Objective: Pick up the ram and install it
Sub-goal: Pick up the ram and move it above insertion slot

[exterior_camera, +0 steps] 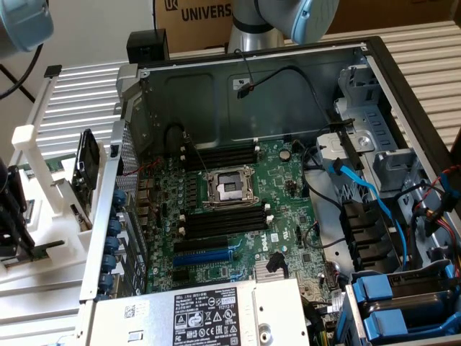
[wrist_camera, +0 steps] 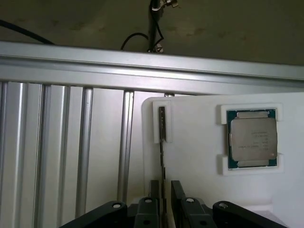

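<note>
**Jaws astride ram at holder; not clamped**

Jaws: released. They stand one on each side of the ram (wrist_camera: 162,124), with a gap showing on at least one side, so nothing is held. In my judgement this is the position for a pick.

Ram: stands on edge in a narrow slot of the white holder (wrist_camera: 190,156) and runs straight in between the jaws. The upright seating leaves both flat faces free for a pinch, which appears to be why it is stored this way. It is not installed.

CPU (wrist_camera: 251,137): lies flat in its own recess of the same holder, beside the jaws and apart from the ram.

Case (exterior_camera: 252,101): lies open on its side, well apart from the jaws, towards the exterior view's right. The board (exterior_camera: 238,209) faces up, so its long black slots (exterior_camera: 220,155) are open to access from above.

Surface: a bench (wrist_camera: 61,156) of ribbed aluminium rails carries the holder and the case.

Room: a cardboard box (exterior_camera: 202,14) stands behind the case, and a pale wall shows beyond.
</note>
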`<state>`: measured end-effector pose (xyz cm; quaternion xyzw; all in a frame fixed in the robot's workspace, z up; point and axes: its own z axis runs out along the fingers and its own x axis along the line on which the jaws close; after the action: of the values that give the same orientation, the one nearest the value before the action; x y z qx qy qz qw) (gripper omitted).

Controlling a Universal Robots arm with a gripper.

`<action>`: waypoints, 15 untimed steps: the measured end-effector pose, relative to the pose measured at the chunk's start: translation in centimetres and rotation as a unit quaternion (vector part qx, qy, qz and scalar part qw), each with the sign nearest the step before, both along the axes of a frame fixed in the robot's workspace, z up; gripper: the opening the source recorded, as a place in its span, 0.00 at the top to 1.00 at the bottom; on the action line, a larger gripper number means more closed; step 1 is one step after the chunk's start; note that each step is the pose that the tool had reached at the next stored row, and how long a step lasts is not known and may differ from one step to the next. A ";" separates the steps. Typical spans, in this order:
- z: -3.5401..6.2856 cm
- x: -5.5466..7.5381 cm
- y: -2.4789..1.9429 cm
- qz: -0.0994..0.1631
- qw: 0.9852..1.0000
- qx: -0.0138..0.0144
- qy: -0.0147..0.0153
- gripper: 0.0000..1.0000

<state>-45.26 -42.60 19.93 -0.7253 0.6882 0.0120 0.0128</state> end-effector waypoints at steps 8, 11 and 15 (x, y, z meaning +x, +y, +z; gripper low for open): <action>0.01 0.0 0.00 0.000 1.000 0.000 0.000 0.87; 0.01 0.0 0.00 0.000 1.000 0.000 0.000 0.87; 0.42 0.0 0.00 0.000 1.000 0.000 0.000 0.87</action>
<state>-45.26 -42.60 20.35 -0.7253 0.6882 0.0120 0.0127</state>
